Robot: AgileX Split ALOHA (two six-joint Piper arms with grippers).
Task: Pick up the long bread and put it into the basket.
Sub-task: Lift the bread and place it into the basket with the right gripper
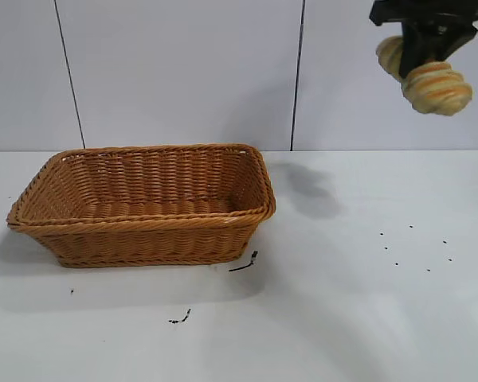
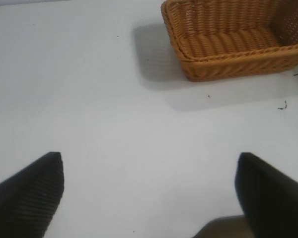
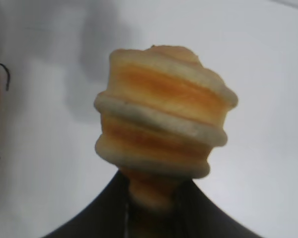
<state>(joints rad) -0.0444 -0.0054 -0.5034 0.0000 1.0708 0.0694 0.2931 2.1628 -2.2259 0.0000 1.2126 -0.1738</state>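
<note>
R gripper (image 1: 427, 49) clamped on long bread (image 1: 436, 87), aloft

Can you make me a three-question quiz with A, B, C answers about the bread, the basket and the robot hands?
1. Where is the long bread?
A. In the basket
B. Held high in the air
C. Lying on the table

2. What colour is the basket?
A. Orange-brown
B. Green
C. Blue

3. How is the left gripper?
A. Shut on the bread
B. Shut on the basket rim
C. Open and holding nothing

Answers:
1 B: the right gripper grips the bread up high, off to the basket's right in the exterior view.
2 A: its wicker is orange-brown.
3 C: its fingers stand wide apart over bare table.
</note>
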